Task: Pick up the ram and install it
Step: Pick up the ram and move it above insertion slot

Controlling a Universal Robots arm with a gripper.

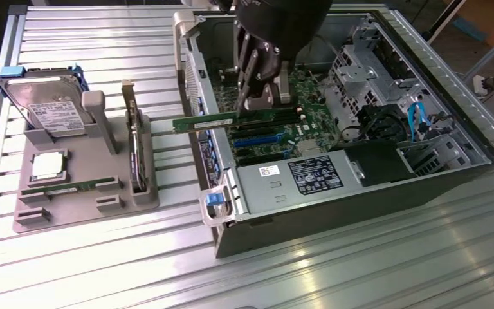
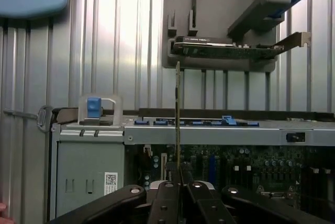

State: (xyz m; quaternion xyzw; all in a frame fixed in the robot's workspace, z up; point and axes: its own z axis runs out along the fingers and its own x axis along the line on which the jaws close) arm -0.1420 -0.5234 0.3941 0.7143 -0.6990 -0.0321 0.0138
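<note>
"Green, long and thin: is that circuit-board ram stick [image 1: 217,121] in the black two-fingered gripper [image 1: 262,106]?"

"Yes. The fingers [image 2: 166,200] are pinched almost together around the middle of it (from the wrist it shows edge-on)."

"Which way does it lie?"

"On the exterior view's clock face, its long axis runs about nine to three. It reaches out on both sides of the gripper, level, above the green motherboard [image 1: 314,135] of the open grey metal computer case [image 1: 453,170]. It touches no slot yet."
</note>
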